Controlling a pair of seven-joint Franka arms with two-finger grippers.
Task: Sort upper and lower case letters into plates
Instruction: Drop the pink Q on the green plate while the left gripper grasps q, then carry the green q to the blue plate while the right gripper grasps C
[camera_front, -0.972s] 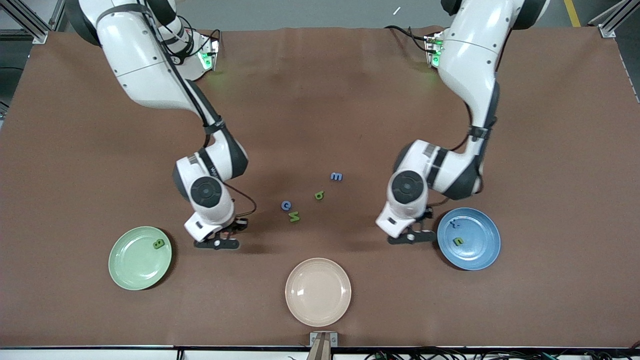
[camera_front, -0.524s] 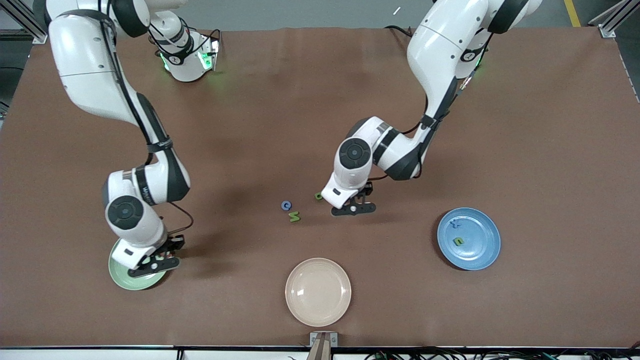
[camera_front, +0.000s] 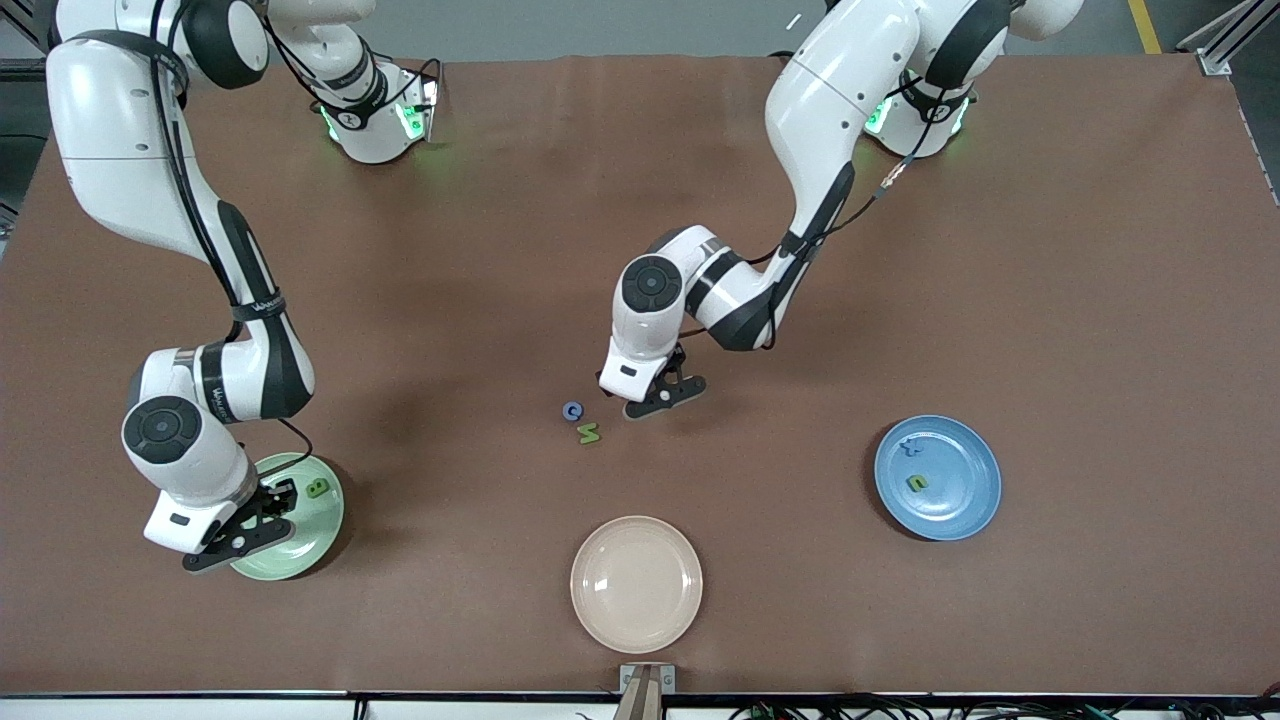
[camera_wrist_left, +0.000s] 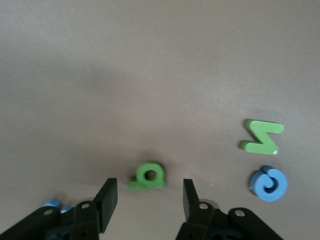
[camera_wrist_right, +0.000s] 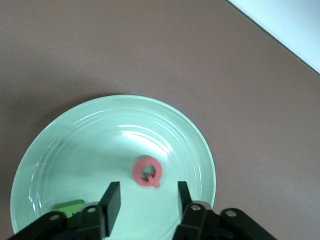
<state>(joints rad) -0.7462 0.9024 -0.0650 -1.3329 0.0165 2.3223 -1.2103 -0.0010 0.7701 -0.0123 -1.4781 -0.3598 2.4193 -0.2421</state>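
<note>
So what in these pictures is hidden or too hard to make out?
- Front view: the red Q on the mint green plate is covered by the right gripper; only the right wrist view shows it.
- Front view: the small green letter below the left gripper is covered by that hand.
- Left wrist view: a blue letter is mostly covered by a finger.
- Blue plate: its two letters are too small to read.

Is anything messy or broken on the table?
Nothing looks broken or spilled. A few letters lie loose on the table, not yet sorted, and the cream plate has no letters on it.
</note>
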